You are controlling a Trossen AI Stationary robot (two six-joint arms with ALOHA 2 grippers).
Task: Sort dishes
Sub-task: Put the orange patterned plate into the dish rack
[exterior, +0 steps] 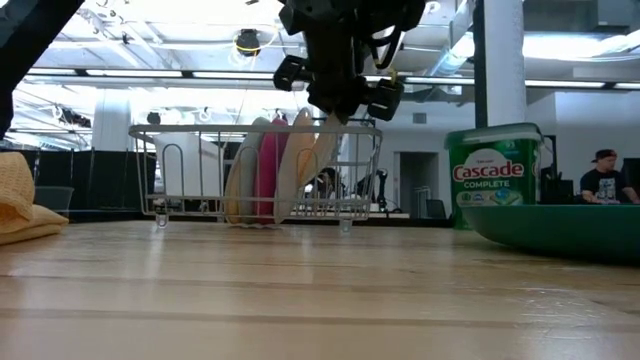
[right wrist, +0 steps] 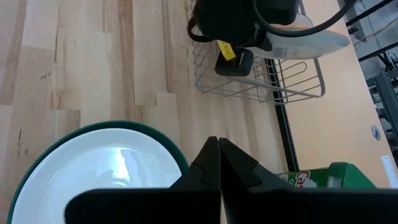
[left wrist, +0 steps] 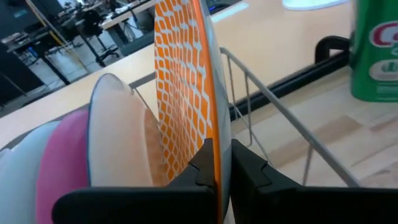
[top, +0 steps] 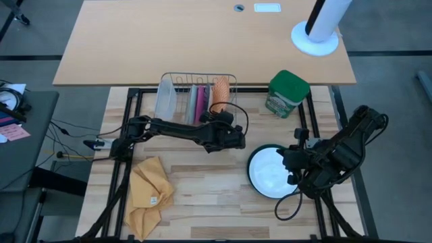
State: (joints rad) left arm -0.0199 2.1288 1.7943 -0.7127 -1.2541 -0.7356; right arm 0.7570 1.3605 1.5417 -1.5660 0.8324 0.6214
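Observation:
A wire rack [top: 199,89] stands at the table's far side. It holds a frosted container [top: 165,98], a grey plate [top: 193,101], a pink plate [left wrist: 59,158] and a pale plate [left wrist: 118,137], all standing on edge. At the rack's right end stands the orange-and-white patterned plate [left wrist: 183,81], with my left gripper [left wrist: 216,155] shut on it from the near side. A larger white plate with a dark green rim [top: 268,172] lies flat on the table at the right. My right gripper [right wrist: 219,163] hovers shut above its edge, holding nothing. My left gripper pinches the near rim [left wrist: 211,134] of the orange-and-white plate between its two fingers, one on each face. The fingers come from the table's near side, slanting slightly down. The plate stands on edge inside the rack; whether its lower edge rests on the wires is hidden.
A green Cascade canister [top: 287,93] stands right of the rack. A yellow cloth [top: 150,192] lies crumpled near the front left. Bare wood lies between the rack and the white plate. A wooden desk with a white lamp base [top: 314,37] stands beyond the table.

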